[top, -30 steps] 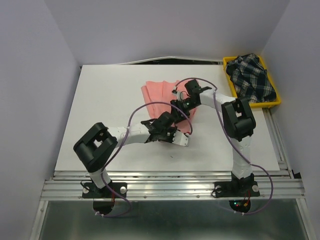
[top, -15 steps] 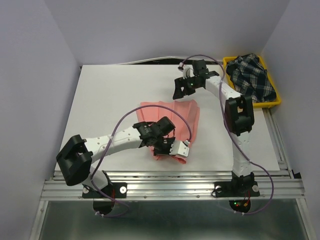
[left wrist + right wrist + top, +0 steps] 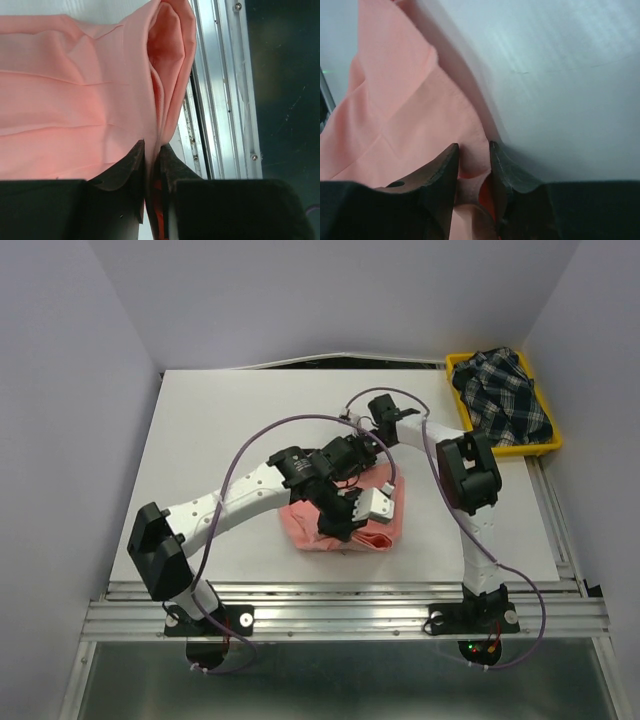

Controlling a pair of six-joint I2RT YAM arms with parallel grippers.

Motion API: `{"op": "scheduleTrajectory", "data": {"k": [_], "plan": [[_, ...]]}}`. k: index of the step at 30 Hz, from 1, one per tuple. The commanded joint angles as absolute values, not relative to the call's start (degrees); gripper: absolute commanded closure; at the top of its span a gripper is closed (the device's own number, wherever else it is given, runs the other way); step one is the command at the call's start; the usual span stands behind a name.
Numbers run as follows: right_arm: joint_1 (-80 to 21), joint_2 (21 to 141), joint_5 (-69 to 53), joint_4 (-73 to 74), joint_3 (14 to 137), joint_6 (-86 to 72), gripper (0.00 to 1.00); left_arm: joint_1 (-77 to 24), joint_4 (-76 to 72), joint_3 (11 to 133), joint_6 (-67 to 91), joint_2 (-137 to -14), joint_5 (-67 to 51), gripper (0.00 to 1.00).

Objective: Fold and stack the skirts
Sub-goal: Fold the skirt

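**Salmon-pink skirt point(image 3: 303, 532) pinched at two places, bunched at the middle front of the table point(image 3: 220, 440).**

Grips a doubled fold of the pleated cloth in the left gripper point(image 3: 151, 147), with the fingers point(image 3: 129, 162) almost together and pink fabric filling the slit between them. Nips a thin edge of the same skirt in the right gripper point(image 3: 472, 150), fingers narrow and cloth tucked between the tips. Sits crumpled and partly folded beneath both wrists, with the aluminium rail point(image 3: 220, 100) at the near edge just beyond the held fold. Further out, at the far right corner: plaid skirt point(image 3: 505, 400) heaped in the yellow tray point(image 3: 547, 447), right beside the right arm.
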State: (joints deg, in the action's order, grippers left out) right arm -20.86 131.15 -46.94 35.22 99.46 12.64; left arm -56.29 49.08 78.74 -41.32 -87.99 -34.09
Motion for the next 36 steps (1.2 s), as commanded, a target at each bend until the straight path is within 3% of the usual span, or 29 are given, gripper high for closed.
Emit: {"op": "scheduleTrajectory", "data": {"k": [1,12,21,22,25,26,31,32,36], "plan": [[-23.3,127.2,-51.6,37.6,93.5,16.1,0.65,-53.4,54.1,86.0,-41.1,-89.8,-36.5,1.0],[-24.4,125.9,-54.9,37.5,90.3,16.3,0.68,-41.0,58.1,103.3,-49.0,-107.4,-35.3,1.0],[-24.4,126.3,-55.2,37.5,91.4,16.0,0.67,-39.5,52.2,97.6,-51.7,-111.4,-34.3,0.97],[-24.4,126.3,-54.9,37.4,91.7,16.0,0.64,-39.5,51.4,97.4,-51.7,-111.7,-34.1,0.95],[-24.4,126.5,-52.7,37.4,93.2,15.5,0.4,-39.1,49.8,97.5,-52.4,-113.1,-33.1,0.93],[-24.4,126.7,-51.8,37.4,94.9,14.9,0.27,-39.2,49.2,97.6,-52.6,-113.7,-32.7,0.92],[-21.5,129.3,-47.0,36.4,103.2,11.7,0.12,-38.8,48.3,96.9,-54.9,-115.4,-31.2,0.92],[-19.8,130.7,-47.1,36.2,104.7,10.4,0.05,-38.8,48.2,96.9,-55.2,-116.2,-30.9,0.92],[-16.4,132.5,-47.3,36.0,110.7,7.7,0.01,-37.8,47.0,98.4,-54.8,-118.8,-30.1,0.84]]}}
